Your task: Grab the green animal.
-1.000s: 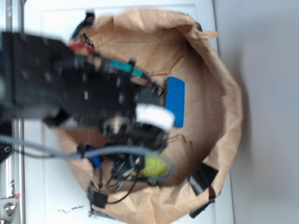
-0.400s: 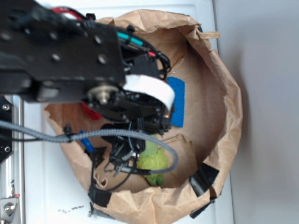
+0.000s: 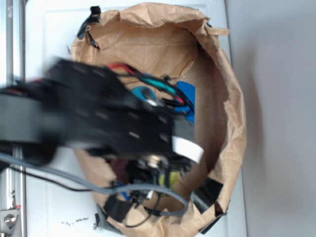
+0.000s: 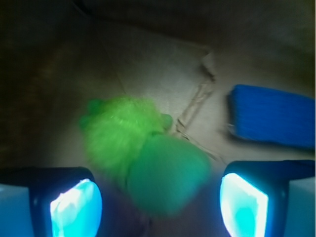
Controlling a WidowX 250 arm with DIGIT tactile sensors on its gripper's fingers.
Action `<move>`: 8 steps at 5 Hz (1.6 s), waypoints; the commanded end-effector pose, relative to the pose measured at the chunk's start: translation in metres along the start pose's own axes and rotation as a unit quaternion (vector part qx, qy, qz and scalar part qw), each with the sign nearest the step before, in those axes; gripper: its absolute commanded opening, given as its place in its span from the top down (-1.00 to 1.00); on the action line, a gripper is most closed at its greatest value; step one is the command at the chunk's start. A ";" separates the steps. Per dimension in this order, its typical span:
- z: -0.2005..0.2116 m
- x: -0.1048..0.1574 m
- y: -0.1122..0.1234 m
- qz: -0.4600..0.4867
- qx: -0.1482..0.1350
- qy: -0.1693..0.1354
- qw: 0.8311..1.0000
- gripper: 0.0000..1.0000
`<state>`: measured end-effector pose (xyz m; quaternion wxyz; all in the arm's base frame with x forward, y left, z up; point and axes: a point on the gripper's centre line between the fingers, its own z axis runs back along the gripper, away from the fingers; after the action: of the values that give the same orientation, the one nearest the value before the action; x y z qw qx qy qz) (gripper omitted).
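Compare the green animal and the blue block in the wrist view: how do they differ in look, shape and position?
The green animal is lime green and fuzzy with a smoother round head; the blue block is plain blue. The animal is rounded and lumpy; the block is flat and rectangular. The animal lies between the open gripper's fingers; the block lies off to the right, beyond them. Both rest on the brown paper, apart from each other.

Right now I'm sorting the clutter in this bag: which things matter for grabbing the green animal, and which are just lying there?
For the job:
green animal
gripper, jaws open either side of it

Just lying about:
blue pad
teal ball
paper bag
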<state>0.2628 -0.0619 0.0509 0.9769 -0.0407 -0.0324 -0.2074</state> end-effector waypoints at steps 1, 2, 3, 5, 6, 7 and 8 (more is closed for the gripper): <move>-0.024 0.021 -0.021 -0.034 0.023 -0.023 0.999 -1.00; -0.018 0.022 -0.020 -0.022 0.012 -0.024 0.999 1.00; -0.002 0.015 -0.017 -0.021 -0.004 -0.035 0.999 1.00; 0.076 -0.002 0.029 0.020 -0.055 -0.070 0.996 1.00; 0.101 -0.012 0.049 0.044 -0.048 -0.064 0.996 1.00; 0.125 -0.021 0.061 0.093 0.004 -0.063 0.994 1.00; 0.135 -0.025 0.066 0.103 0.010 -0.081 0.991 1.00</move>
<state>0.2576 0.0090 0.1610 0.9889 -0.0593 -0.0737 -0.1144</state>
